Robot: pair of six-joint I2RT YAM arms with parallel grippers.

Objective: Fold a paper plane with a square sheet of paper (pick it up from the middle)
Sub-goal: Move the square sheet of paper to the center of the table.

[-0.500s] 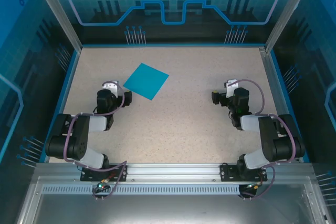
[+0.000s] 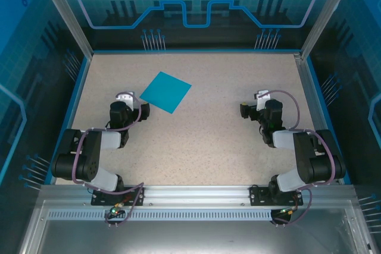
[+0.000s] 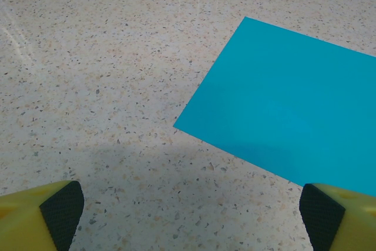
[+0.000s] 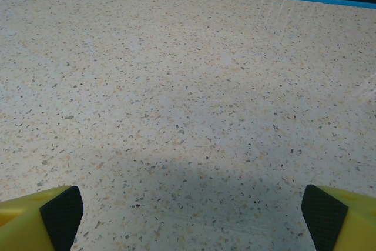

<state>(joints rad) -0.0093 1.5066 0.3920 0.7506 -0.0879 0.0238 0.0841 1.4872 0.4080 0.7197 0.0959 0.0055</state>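
The square sheet of paper (image 2: 165,91) lies flat and unfolded on the table (image 2: 208,141), toward its far left corner, and the left wrist view cuts off its right side. The left gripper (image 3: 191,216) sits just short of the sheet's near edge, jaws wide apart on nothing, with the yellow fingers and black pads (image 3: 61,213) showing. The right gripper (image 4: 191,216) is well apart near the table's right edge, jaws likewise spread; from above, both sets of fingers are hard to make out.

free: table (image 2: 202,141) centre, right, near | obstacle: flat square sheet of paper (image 2: 165,91) far left
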